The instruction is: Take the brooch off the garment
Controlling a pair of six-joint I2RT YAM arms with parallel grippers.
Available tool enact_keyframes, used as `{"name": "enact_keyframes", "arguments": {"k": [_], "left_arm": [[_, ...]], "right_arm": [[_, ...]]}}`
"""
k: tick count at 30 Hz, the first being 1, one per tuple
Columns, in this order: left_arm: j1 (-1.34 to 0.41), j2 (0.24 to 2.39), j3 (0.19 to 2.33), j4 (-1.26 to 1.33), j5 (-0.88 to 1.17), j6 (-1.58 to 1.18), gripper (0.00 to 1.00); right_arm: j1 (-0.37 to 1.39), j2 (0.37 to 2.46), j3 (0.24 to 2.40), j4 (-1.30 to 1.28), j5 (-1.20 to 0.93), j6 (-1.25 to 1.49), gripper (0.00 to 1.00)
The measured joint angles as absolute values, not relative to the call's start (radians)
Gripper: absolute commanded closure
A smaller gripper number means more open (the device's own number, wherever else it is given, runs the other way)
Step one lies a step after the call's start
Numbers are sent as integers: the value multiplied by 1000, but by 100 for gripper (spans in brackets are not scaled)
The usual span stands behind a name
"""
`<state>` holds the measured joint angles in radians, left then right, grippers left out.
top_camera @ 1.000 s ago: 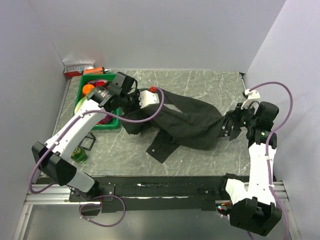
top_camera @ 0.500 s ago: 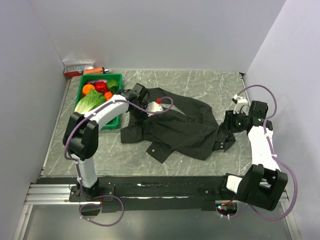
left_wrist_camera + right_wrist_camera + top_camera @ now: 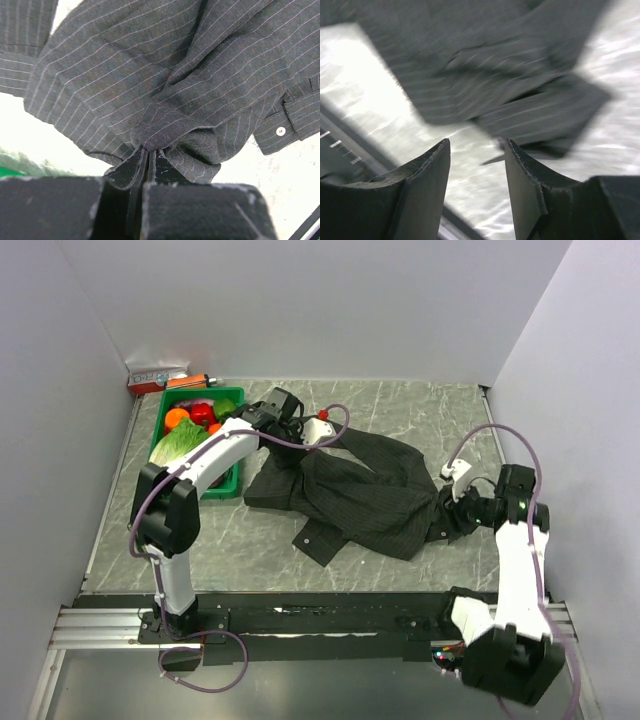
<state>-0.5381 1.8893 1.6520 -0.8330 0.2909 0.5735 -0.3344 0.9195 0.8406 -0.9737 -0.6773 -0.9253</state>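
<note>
The garment (image 3: 370, 495) is a dark pinstriped shirt lying crumpled across the middle of the table. My left gripper (image 3: 320, 428) is at its back left edge, and a tiny red piece, part of my arm, shows at its wrist. In the left wrist view the gripper (image 3: 150, 150) is shut on a bunched fold of the garment (image 3: 165, 75), and the brooch is not in sight. My right gripper (image 3: 457, 514) stands open beside the garment's right end. Bare table shows between the right gripper's (image 3: 477, 145) fingers, with the garment's (image 3: 500, 80) cloth just beyond them.
A green basket (image 3: 214, 492) of vegetables stands at the back left, close to the left arm. A small red and white box (image 3: 158, 378) lies in the back left corner. Walls close in left, back and right. A black rail (image 3: 330, 615) runs along the near edge.
My right gripper has opened, let go of the garment's right end and moved toward the near side. My left gripper has come down lower, still pinching the cloth.
</note>
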Motion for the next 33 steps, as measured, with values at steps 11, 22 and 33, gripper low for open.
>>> {"name": "enact_keyframes", "arguments": {"k": [11,22,33], "left_arm": [[-538,1908,1652,-840,305,537,99],[-538,1910,1652,-851,306,532,99],[-538,1913,1657,-853,305,533,99]], "right_arm": [[-334,1286,813,-1024,-742,-928,37],[-325,1429,818,-986,-750,-860,44],[-233,1558,853,-963,-750,-822,67]]}}
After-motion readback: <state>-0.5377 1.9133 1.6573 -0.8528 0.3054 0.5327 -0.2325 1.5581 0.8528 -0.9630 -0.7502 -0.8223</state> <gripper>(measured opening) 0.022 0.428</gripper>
